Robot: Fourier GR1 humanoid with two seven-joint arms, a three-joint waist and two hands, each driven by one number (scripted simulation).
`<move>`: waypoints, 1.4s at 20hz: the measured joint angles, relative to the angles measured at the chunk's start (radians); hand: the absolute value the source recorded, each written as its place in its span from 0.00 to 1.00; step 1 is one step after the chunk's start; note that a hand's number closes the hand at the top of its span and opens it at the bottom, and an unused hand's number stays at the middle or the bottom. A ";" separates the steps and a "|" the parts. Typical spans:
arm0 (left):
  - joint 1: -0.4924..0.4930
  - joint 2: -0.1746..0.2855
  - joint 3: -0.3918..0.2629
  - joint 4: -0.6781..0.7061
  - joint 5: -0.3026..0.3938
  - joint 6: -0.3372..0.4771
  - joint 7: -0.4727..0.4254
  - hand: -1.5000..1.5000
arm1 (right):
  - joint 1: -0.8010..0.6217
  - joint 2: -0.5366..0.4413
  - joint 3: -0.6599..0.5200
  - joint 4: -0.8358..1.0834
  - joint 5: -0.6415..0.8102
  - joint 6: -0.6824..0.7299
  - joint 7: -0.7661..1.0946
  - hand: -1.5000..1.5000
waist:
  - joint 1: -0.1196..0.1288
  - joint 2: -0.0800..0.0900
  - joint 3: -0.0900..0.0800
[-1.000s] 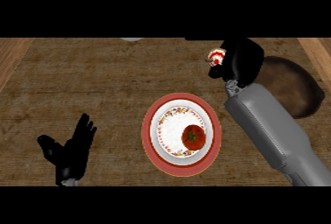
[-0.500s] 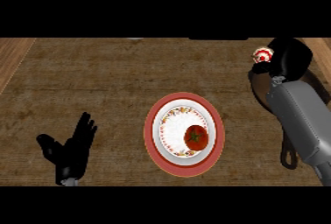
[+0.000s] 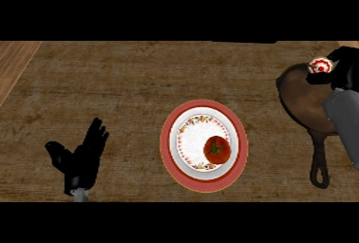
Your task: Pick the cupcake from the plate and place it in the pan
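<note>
Partly cropped, right hand (image 3: 343,71) curled round cupcake (image 3: 320,66), forearm (image 3: 344,124) hiding pan's (image 3: 301,105) side

Tomato (image 3: 216,150) on the plate (image 3: 169,142) (centre), pan (image 3: 301,100) at right.

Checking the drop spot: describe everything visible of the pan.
The pan is a dark brown, iron-looking skillet on the counter's right, apart from the plate. Its looped handle points toward the robot. The right forearm hides part of it; the right robot hand holds the cupcake over its far rim.
</note>
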 measured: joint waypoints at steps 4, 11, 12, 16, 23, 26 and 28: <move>-0.017 0.001 0.002 0.012 0.004 -0.009 0.003 0.50 | -0.013 -0.048 -0.025 0.131 -0.002 0.061 -0.012 0.00 | 0.015 0.008 0.000; -0.029 -0.004 -0.003 0.012 0.003 -0.013 0.005 0.50 | -0.012 -0.082 -0.102 0.223 -0.070 0.079 -0.180 0.00 | 0.030 0.016 0.004; -0.030 -0.005 -0.004 0.013 0.004 -0.013 0.005 0.50 | -0.005 -0.083 -0.120 0.220 -0.089 0.070 -0.216 0.00 | 0.029 0.016 0.005; -0.024 -0.009 -0.002 0.013 0.002 -0.007 0.004 0.50 | -0.012 -0.060 -0.228 0.178 -0.212 0.070 -0.357 0.00 | 0.021 0.013 0.007; -0.014 -0.005 0.009 0.016 0.007 -0.008 -0.003 0.50 | 0.008 -0.057 -0.452 0.119 -0.473 0.193 -0.609 0.00 | 0.000 0.005 0.006; -0.008 -0.010 0.011 0.018 0.002 0.001 -0.010 0.50 | 0.028 -0.077 -0.531 0.116 -0.571 0.309 -0.692 0.00 | -0.012 -0.002 0.004; 0.001 -0.010 0.011 0.003 -0.002 0.012 0.002 0.50 | 0.066 -0.085 -0.574 0.120 -0.625 0.390 -0.762 0.00 | -0.017 -0.005 0.003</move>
